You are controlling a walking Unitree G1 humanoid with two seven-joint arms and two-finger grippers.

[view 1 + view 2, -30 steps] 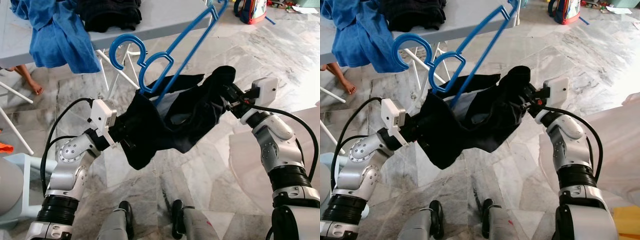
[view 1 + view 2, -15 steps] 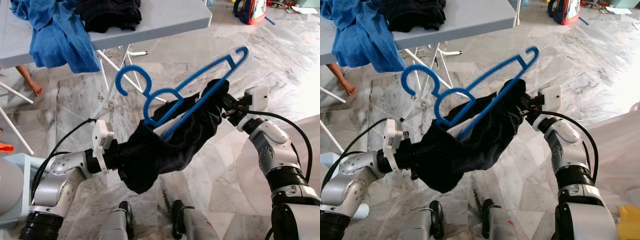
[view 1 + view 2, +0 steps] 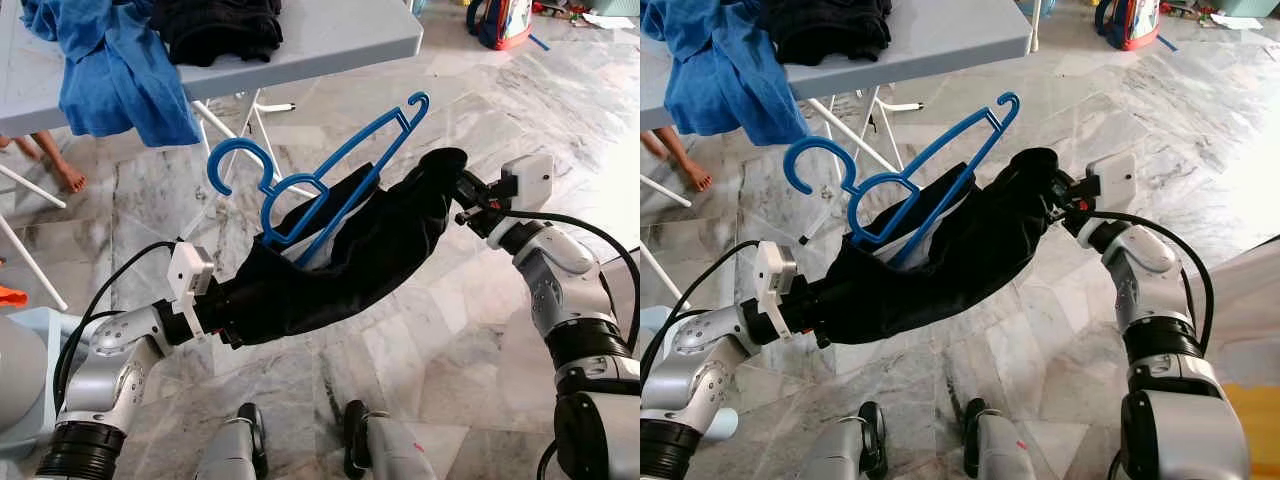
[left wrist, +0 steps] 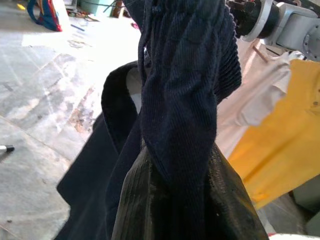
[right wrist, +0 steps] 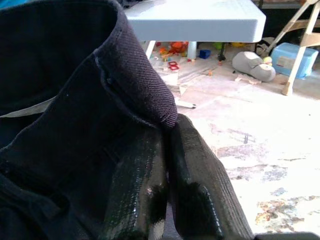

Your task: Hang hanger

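A blue plastic hanger (image 3: 318, 172) lies tilted, its lower bar tucked into the opening of a dark navy garment (image 3: 350, 260). Its hook (image 3: 232, 160) points toward the table, in the air and touching nothing. The garment is stretched between both grippers. My left gripper (image 3: 238, 308) is shut on the lower end of the cloth, its fingers (image 4: 150, 210) wrapped in fabric. My right gripper (image 3: 458, 192) is shut on the upper end, with the waistband pinched between its fingers (image 5: 197, 200).
A grey folding table (image 3: 340, 30) stands ahead with a blue cloth (image 3: 120, 70) hanging off it and black clothes (image 3: 220, 25) on top. A person's bare foot (image 3: 62, 165) is under it. A pale blue stool (image 3: 30, 335) is at my left, a bag (image 3: 505, 20) far right.
The garment has been pulled out longer and tauter between the grippers. The hanger has dropped from steeply raised to lying lower across the cloth, its hook shifting left.
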